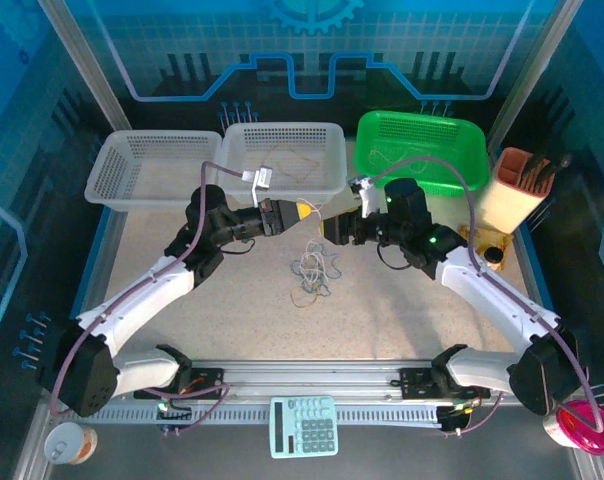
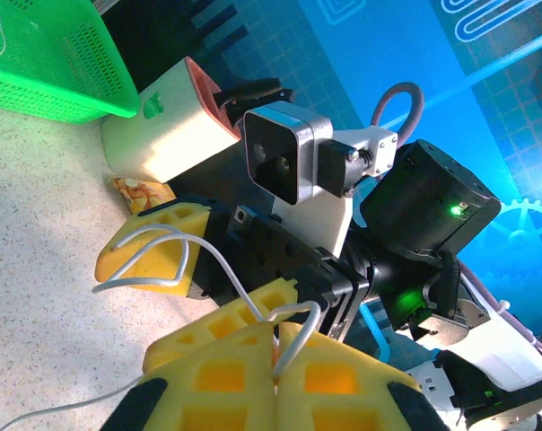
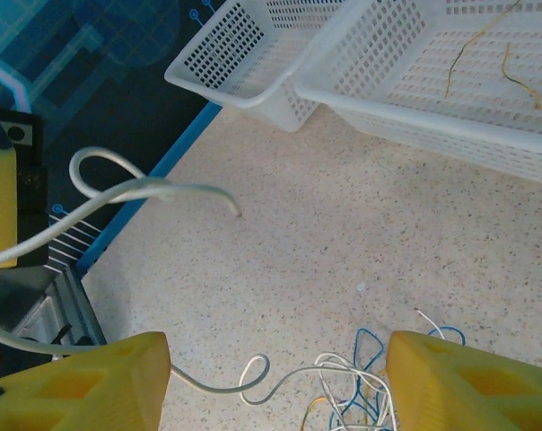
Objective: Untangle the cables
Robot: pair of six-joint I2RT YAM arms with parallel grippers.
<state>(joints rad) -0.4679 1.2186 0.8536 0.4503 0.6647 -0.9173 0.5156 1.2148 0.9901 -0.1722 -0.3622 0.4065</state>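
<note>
Left claw (image 2: 275, 355) is clamped on a white cable (image 2: 145, 282); right claw (image 3: 275, 346) gapes, empty. That cable seemingly hangs in front of the right claw, and pulling could cinch the tangle (image 1: 310, 268) tighter.

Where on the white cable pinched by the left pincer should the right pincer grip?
Probably the straight stretch of the white cable just behind its free end: it hangs clear of the table, away from the tangle. The open right pincer could come in sideways, jaws across the strand, opposite the left pincer shut on it.

Tabletop (image 3: 343, 233) matt, speckled, stone-like; white basket (image 3: 415, 135) & green basket (image 2: 47, 72) perf. plastic, semi-gloss; cables (image 3: 154, 187) smooth-coated.
</note>
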